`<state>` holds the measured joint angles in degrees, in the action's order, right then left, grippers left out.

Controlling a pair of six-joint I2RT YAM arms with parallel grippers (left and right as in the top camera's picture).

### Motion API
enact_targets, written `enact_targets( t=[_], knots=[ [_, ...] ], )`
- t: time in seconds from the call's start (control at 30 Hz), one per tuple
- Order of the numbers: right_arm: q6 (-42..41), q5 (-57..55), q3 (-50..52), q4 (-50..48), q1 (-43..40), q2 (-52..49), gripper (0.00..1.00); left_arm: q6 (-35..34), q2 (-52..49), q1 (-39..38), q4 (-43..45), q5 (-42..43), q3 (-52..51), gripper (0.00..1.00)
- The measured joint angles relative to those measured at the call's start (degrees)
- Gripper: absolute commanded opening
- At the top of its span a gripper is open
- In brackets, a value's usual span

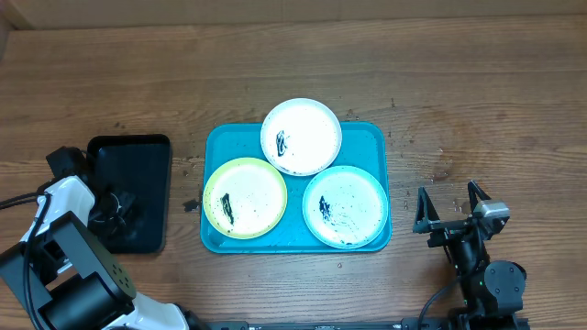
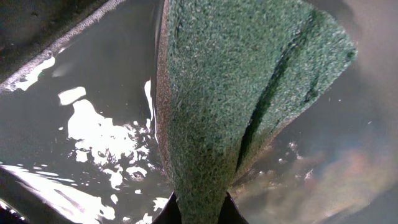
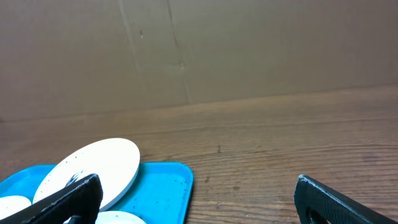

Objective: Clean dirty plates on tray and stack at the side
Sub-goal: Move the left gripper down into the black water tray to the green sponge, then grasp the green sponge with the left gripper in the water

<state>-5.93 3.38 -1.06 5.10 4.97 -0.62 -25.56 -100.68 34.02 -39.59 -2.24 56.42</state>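
Three smeared plates lie on the turquoise tray (image 1: 371,137): a white plate (image 1: 301,136) at the back, a yellow-green rimmed plate (image 1: 245,198) front left, a light-blue rimmed plate (image 1: 346,205) front right. My left gripper (image 1: 112,209) is down in the black tray (image 1: 138,151), shut on a green scrubbing pad (image 2: 236,93) over wet, glinting water. My right gripper (image 1: 449,209) is open and empty, right of the turquoise tray. In the right wrist view the white plate (image 3: 99,165) and the tray corner (image 3: 168,183) show at lower left.
The black tray sits left of the turquoise tray on the wooden table (image 1: 459,101). Small dark specks lie on the wood around the turquoise tray. A cardboard wall (image 3: 199,50) stands behind the table.
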Motion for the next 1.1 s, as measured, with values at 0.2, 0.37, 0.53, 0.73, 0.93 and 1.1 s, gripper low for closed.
enact_targets(
  t=[0.2,0.37,0.53,0.73,0.93,1.1],
  knots=[
    [0.0,0.0,0.0,0.0,0.0,0.0,1.00,0.1,-0.2,0.0,2.3,-0.2,0.0,0.93],
    [0.0,0.0,0.0,0.0,0.0,0.0,1.00,0.0,-0.2,0.0,5.4,-0.6,0.0,1.00],
    [0.0,0.0,0.0,0.0,0.0,0.0,1.00,0.2,-0.4,0.0,7.5,-2.5,0.0,0.67],
    [0.0,0.0,0.0,0.0,0.0,0.0,1.00,0.2,-0.5,0.0,7.4,-3.2,0.0,0.04],
    [0.0,0.0,0.0,0.0,0.0,0.0,1.00,0.2,-0.5,0.0,7.0,-3.2,0.0,0.04],
    [0.0,0.0,0.0,0.0,0.0,0.0,1.00,0.4,-0.5,0.0,6.1,-2.3,0.0,1.00]
  ],
)
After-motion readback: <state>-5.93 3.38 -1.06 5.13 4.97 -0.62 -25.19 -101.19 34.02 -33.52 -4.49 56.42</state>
